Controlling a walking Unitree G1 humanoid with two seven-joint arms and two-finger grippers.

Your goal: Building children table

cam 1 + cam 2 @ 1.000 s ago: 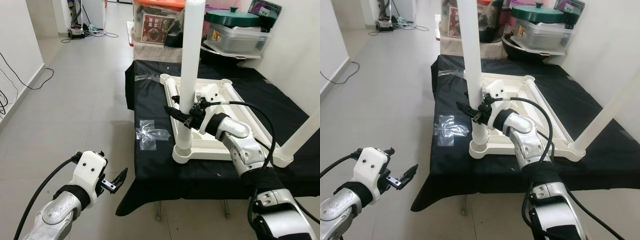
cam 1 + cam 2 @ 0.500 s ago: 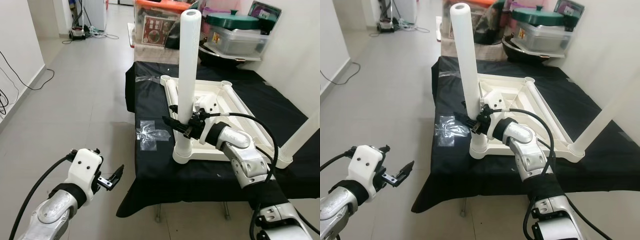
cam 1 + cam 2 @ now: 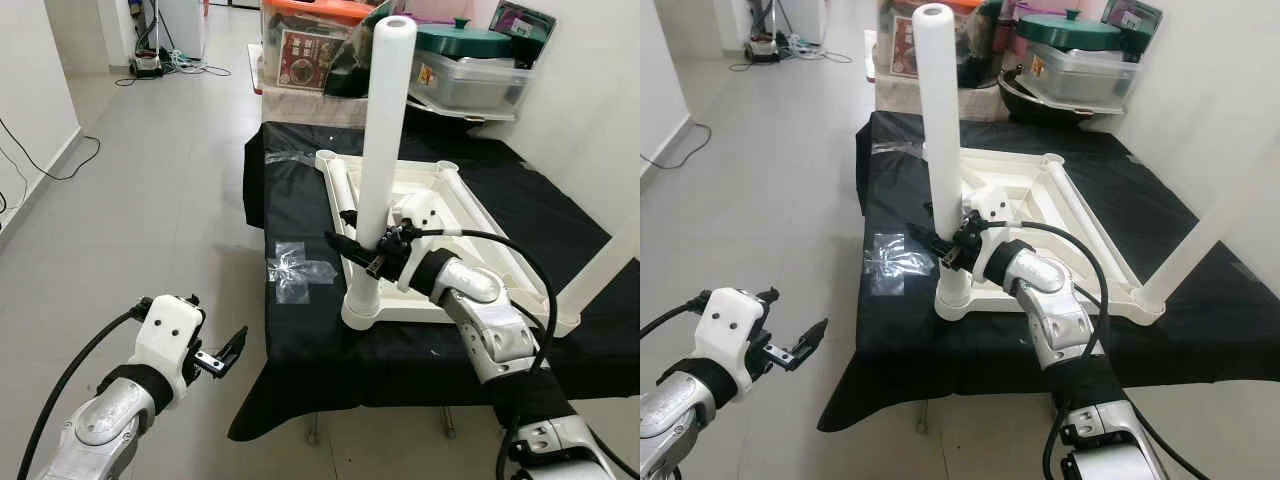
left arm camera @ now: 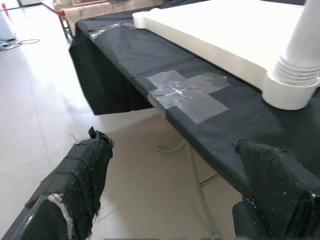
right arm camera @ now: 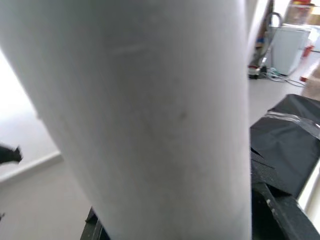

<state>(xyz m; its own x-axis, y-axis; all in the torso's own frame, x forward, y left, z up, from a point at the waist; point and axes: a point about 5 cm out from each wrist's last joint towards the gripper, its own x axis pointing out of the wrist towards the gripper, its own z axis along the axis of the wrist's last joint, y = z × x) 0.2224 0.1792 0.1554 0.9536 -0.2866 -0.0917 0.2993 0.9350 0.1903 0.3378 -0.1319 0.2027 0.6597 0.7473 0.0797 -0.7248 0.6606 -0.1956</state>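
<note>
A: Right claw [image 3: 362,252]?
B: Clamped on the white leg [image 3: 384,150], low down, just above the threaded collar. Fingers [image 3: 345,245] sit on either side of the tube; in the right wrist view the leg [image 5: 145,125] is pressed right up against the lens.

A: Where's the leg?
B: Standing nearly upright, leaning slightly, in the near-left corner socket [image 3: 362,312] of the upside-down white tabletop [image 3: 440,215]. The tabletop lies on a surface covered in black cloth [image 3: 300,215].

A: Any other legs?
B: 3 more, a white leg [image 3: 1225,210] rising from the near-right corner at a slant and 2 lying inside the tabletop along its left and right sides.

A: Left claw [image 3: 228,352]?
B: Open, holding nothing, hanging over the tiled floor [image 3: 150,200], off the surface's near-left edge. In the left wrist view its 2 fingers [image 4: 82,175] are spread wide, with the cloth edge and a clear tape patch [image 4: 187,92] between them.

A: Background?
B: Past the far end of the surface, a clear bin with an orange lid [image 3: 310,45] and a dark green lidded pot [image 3: 470,40] on a clear container. Cables [image 3: 185,68] on the floor far back.
</note>
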